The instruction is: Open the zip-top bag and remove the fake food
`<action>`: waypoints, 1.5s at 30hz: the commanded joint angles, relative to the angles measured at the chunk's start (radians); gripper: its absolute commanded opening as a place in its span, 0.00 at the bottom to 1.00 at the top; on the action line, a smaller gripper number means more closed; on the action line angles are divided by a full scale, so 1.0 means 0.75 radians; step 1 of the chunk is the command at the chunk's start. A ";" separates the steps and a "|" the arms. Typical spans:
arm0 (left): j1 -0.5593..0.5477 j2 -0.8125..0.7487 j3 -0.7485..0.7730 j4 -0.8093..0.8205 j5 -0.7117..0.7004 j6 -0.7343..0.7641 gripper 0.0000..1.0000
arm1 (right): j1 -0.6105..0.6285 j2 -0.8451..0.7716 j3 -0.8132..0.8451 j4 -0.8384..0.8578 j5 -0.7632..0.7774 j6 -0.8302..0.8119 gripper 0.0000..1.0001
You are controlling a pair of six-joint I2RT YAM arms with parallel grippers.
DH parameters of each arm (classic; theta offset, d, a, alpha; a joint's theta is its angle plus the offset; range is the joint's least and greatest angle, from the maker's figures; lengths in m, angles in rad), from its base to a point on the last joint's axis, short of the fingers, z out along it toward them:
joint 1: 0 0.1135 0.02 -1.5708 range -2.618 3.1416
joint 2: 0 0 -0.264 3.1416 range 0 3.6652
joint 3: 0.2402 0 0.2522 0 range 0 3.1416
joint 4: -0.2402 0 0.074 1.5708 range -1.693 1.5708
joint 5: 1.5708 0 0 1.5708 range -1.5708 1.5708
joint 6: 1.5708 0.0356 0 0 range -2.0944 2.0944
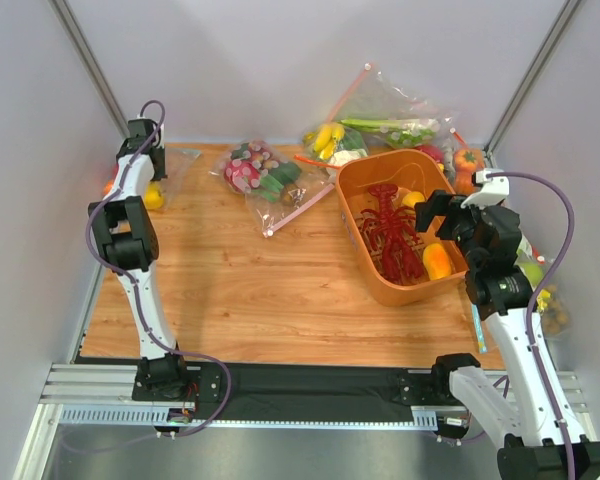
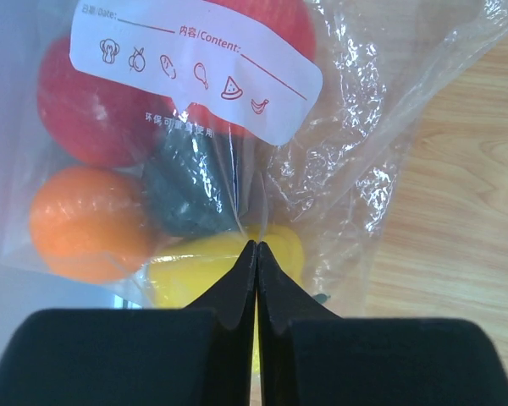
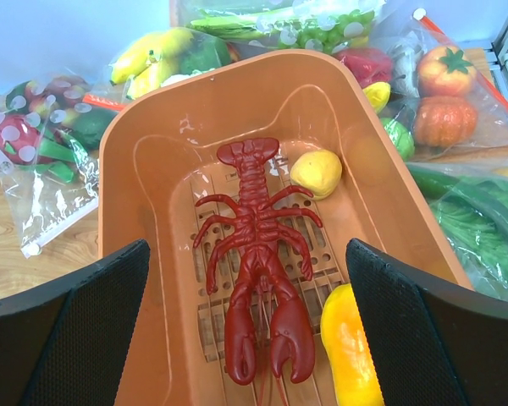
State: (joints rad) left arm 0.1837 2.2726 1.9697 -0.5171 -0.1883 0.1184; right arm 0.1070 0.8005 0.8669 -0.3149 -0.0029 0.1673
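The zip-top bag (image 2: 356, 127) is clear plastic with a white label (image 2: 195, 63); its zip strip is out of view. Inside it is the fake food: a red fruit (image 2: 89, 114), an orange one (image 2: 85, 224), a dark one (image 2: 186, 186) and a yellow one (image 2: 195, 271). My left gripper (image 2: 256, 245) is shut, pinching a fold of the bag's film just above the yellow fruit. In the top view it (image 1: 145, 172) is at the table's far left corner, over the bag (image 1: 178, 160). My right gripper (image 3: 247, 254) is open and empty above the orange basket (image 1: 352, 180).
The basket (image 3: 118, 169) holds a big red lobster (image 3: 258, 254), a yellow lemon (image 3: 316, 169) and a yellow-orange piece (image 3: 347, 347). Other clear bags of toy vegetables lie along the back (image 1: 265, 175) and back right (image 1: 390, 125). Walls close in on the left, the right and behind.
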 commanded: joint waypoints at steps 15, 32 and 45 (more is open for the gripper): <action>-0.006 -0.626 -0.593 -0.321 0.269 -0.152 0.00 | -0.004 -0.018 0.018 0.013 -0.068 0.002 1.00; -0.310 -1.424 -1.180 -0.425 0.370 -0.409 0.00 | 0.180 0.152 0.227 -0.026 -0.313 0.180 0.97; -0.595 -1.793 -1.448 -0.368 0.437 -0.773 0.00 | 0.749 0.391 0.165 0.037 -0.237 0.337 0.97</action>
State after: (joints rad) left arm -0.2382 0.9821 0.9138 -0.8261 0.1085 -0.3485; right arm 0.6060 1.0615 0.9947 -0.3164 -0.1959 0.3611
